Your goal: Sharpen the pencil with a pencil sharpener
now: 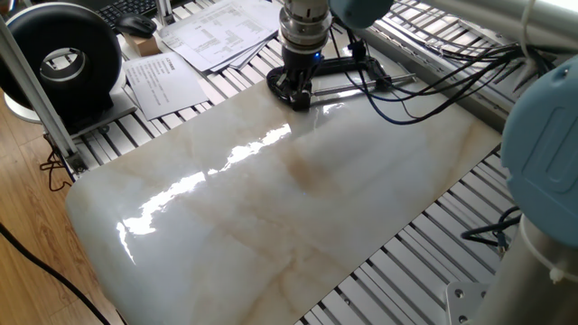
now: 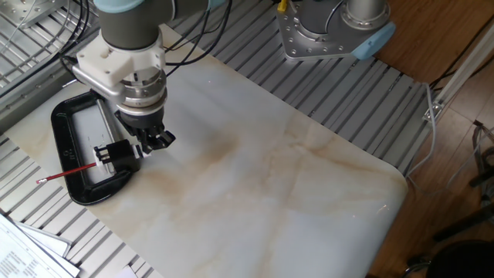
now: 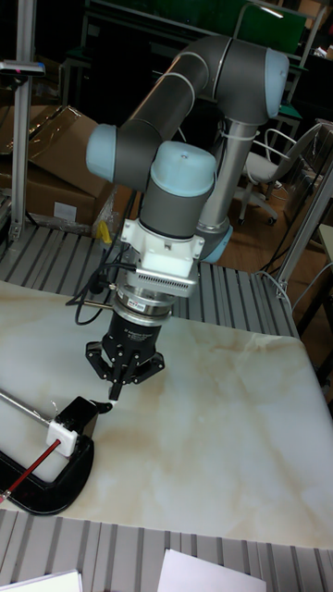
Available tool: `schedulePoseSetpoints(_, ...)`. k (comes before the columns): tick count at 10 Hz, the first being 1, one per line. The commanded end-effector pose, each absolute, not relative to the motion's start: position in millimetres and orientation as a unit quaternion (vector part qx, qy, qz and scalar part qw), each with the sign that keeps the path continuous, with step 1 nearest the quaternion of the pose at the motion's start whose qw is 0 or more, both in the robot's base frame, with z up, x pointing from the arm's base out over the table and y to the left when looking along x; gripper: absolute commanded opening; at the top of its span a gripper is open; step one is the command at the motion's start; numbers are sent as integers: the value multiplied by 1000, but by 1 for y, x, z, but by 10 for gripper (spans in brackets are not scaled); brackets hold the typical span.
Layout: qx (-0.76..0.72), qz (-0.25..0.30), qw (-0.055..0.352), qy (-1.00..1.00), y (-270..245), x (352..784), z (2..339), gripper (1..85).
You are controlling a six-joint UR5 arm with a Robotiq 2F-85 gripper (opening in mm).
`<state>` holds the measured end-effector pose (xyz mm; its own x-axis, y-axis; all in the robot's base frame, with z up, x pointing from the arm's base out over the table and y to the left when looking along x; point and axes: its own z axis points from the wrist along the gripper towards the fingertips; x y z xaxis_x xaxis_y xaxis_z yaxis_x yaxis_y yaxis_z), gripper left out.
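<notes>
The thin, light, snappable red pencil sits in the clamped sharpener at the counter edge; grip its bare shaft; the jaws are shut on the sharpener's crank handle

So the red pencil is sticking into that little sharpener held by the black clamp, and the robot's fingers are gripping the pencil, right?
Not quite. The red pencil does sit in the sharpener held by the black clamp, but the gripper holds the sharpener's crank handle; its fingers are beside the sharpener, off the pencil. The other fixed view shows it.
</notes>
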<state>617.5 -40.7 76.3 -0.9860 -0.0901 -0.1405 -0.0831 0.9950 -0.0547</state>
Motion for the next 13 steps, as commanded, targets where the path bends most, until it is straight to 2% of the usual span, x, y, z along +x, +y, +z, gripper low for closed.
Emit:
schedulePoseSetpoints(1, -39, -15, 75, 996, -32, 625, 70, 17)
schedulePoseSetpoints(9, -39, -14, 79, 996, -21, 635, 35, 17)
schedulePoseSetpoints(13, -43, -23, 74, 996, -27, 625, 25, 17)
